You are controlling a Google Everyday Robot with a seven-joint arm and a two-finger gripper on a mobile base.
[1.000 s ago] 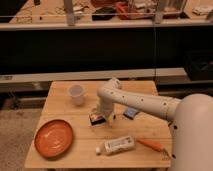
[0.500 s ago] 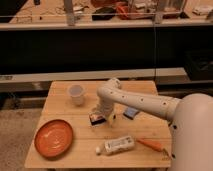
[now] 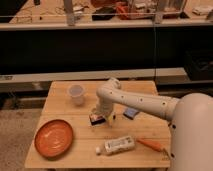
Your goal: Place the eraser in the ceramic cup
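While pincer hangs at eraser: dark, white-topped.

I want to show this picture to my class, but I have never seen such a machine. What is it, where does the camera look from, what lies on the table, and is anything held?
The white bulk at right is a robot's body. Its one arm reaches over a wooden table. The only camera looks down on the table from near the robot. The arm ends in a gripper, lowered right at the eraser, a small dark block with a white top. The eraser is not held. Also on the table are a white ceramic cup, an orange plate, a blue pad, a white tube and a thin orange object.
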